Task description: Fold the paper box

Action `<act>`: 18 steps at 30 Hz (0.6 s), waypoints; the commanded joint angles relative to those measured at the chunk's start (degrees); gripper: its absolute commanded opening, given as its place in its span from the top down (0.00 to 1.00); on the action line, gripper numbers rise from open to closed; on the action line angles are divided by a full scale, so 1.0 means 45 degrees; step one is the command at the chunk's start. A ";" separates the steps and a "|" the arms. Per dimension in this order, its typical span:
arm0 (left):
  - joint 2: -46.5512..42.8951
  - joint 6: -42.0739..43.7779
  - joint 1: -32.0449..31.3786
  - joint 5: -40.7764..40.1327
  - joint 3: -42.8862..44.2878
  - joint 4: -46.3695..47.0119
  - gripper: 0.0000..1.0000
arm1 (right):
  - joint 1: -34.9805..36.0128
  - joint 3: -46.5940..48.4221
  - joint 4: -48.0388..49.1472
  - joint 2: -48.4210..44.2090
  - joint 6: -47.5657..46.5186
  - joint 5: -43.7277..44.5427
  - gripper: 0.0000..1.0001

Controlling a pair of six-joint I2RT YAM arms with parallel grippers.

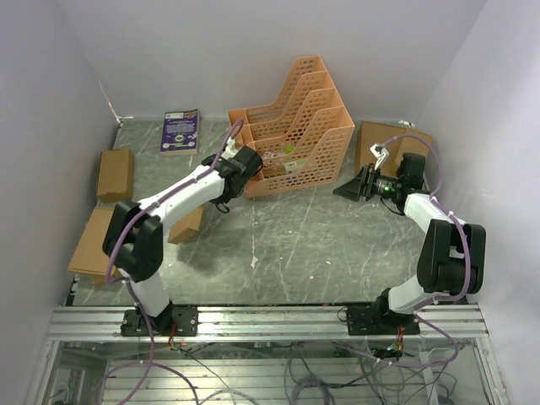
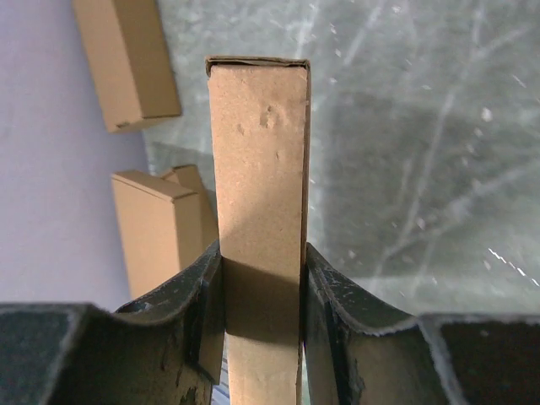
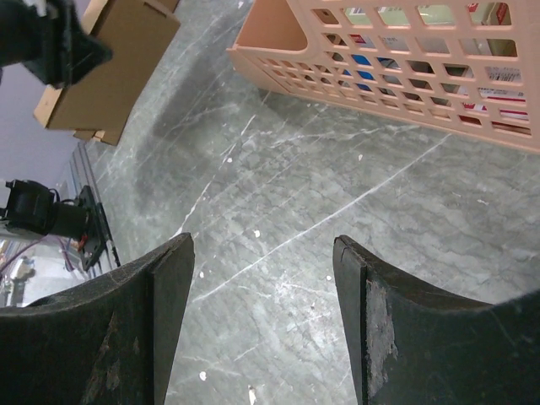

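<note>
A: Left gripper (image 2: 263, 253)?
B: Clamped on the paper box (image 2: 257, 152), lifting it off the table (image 3: 337, 194). Right gripper (image 3: 261, 240) gapes empty near the orange rack (image 3: 405, 59).
A: Handling?
B: Probably light, thin and easily dented. I'd pinch gently along the creased edges.

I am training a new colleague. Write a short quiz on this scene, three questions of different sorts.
1. Fill in: the file rack is ____ in colour.
2. What does the left gripper clamp? A) the file rack B) the paper box C) nothing
3. True or false: the right gripper holds a box.
Key: 1 orange; 2 B; 3 false, its jaws are open and empty.
</note>
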 commanded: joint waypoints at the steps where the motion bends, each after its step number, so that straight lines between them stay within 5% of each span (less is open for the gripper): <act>1: 0.1183 0.1463 0.0231 -0.2224 0.1089 0.0332 0.75 | -0.0206 0.0011 -0.0138 -0.0359 -0.0189 -0.0299 0.34; 10: 0.5358 0.1584 0.0219 -0.2764 0.1495 0.1186 0.33 | -0.0343 0.0152 -0.0472 -0.0181 -0.0451 -0.0593 0.34; 18: 0.4930 0.2072 -0.0297 -0.0346 0.0648 0.2244 0.01 | -0.0407 0.0097 -0.0358 -0.0226 -0.0355 -0.0691 0.34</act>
